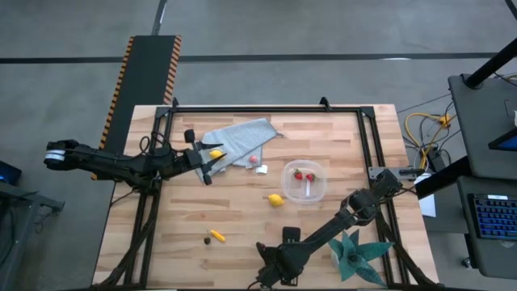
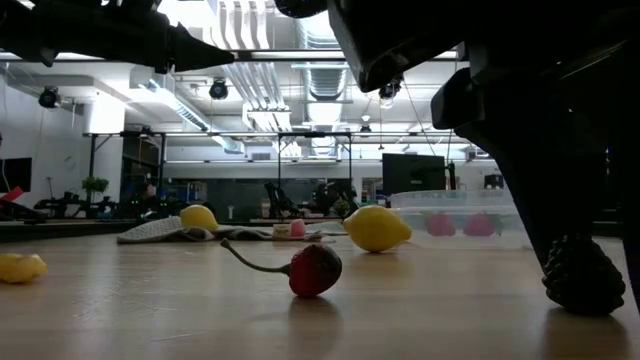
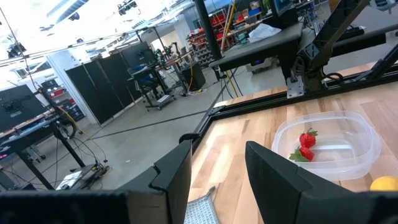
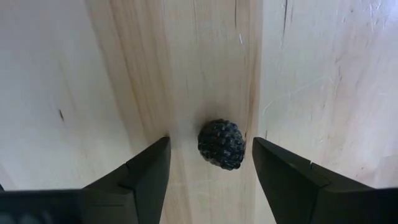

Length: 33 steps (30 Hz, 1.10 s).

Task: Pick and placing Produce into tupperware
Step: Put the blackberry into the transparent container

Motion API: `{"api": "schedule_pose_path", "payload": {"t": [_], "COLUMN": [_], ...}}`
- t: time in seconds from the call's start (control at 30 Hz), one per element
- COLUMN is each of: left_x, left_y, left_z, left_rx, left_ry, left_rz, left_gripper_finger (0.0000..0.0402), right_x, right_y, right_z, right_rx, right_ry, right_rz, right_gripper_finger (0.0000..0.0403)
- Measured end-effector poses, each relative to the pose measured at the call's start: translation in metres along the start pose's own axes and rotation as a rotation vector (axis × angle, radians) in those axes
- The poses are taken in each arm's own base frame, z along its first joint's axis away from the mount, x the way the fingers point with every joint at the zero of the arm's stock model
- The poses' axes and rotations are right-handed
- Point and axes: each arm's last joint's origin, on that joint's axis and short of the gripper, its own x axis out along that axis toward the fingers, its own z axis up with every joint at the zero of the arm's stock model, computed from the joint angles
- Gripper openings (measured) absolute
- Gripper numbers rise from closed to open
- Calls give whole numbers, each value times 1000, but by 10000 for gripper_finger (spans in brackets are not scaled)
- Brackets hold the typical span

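Blackberry (image 4: pixel 221 144), a dark bumpy bit of produce, lies on the table (image 4: pixel 74 93) between the right gripper's (image 4: pixel 210 163) spread fingers, neither touching, probably lined up for a pinch (only the right wrist view shows that gap). Tupperware (image 1: pixel 304 181) sits mid-table holding two strawberries (image 3: pixel 306 145), a lemon (image 1: pixel 276 200) just beside it. Left gripper (image 1: pixel 206 164) hovers part-open and empty over the cloth (image 1: pixel 242 137), likely for the lemon there (image 1: pixel 216 153); the high view shows that best.

no text, label or number is readable in any view.
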Motion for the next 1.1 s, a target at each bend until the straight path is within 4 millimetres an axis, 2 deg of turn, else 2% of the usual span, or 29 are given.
{"api": "schedule_pose_path", "payload": {"t": [0.23, 0.7, 1.1], "left_x": [0, 0, 0], "left_y": [0, 0, 0], "left_z": [0, 0, 0], "left_rx": [0, 0, 0], "left_ry": [0, 0, 0], "left_rz": [0, 0, 0], "left_gripper_finger": [137, 137, 137], "right_x": [0, 0, 0], "right_y": [0, 0, 1], "right_z": [0, 0, 0], "right_rx": [0, -1, -4], "right_ry": [0, 1, 8], "right_rz": [0, 9, 17], "right_gripper_finger": [184, 79, 74]}}
